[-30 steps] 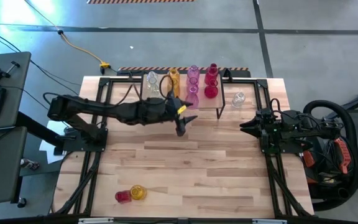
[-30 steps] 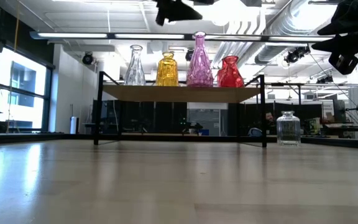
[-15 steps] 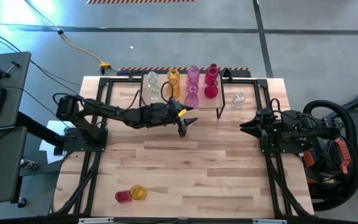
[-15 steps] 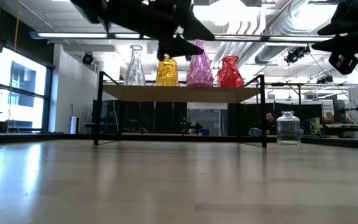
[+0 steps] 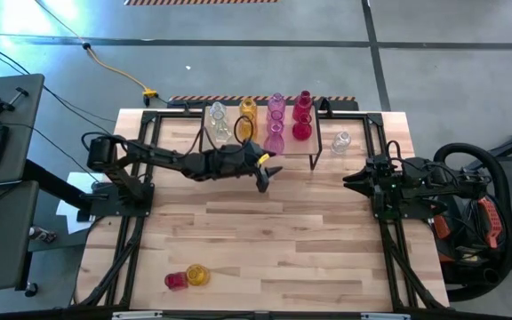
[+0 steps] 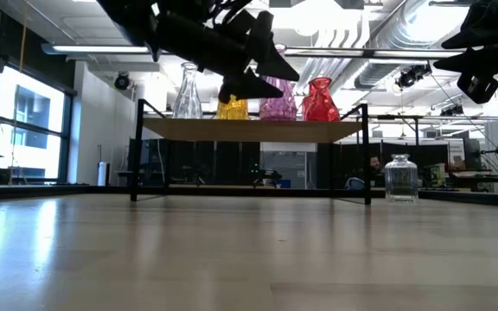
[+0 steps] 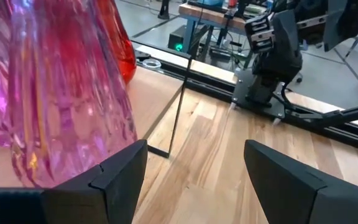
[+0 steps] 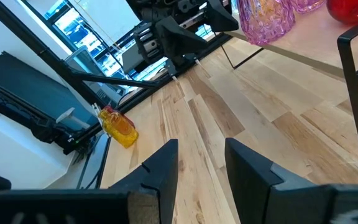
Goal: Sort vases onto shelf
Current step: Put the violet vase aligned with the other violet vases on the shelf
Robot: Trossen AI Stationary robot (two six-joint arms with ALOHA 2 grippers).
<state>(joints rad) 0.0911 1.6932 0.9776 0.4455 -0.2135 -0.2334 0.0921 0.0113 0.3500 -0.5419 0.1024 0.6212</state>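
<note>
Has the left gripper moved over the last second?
Yes. In the low view the left gripper, empty and open, has dropped from above the vases to just above the shelf top.

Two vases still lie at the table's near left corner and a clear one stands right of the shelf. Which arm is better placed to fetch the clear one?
Right, probably. The right gripper waits open and empty close to the clear vase. The left gripper, also empty, sits in front of the shelf, farther off.

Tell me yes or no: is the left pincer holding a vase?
No: the left pincer is open and empty, with only tabletop between its fingers beside the pink vase.
</note>
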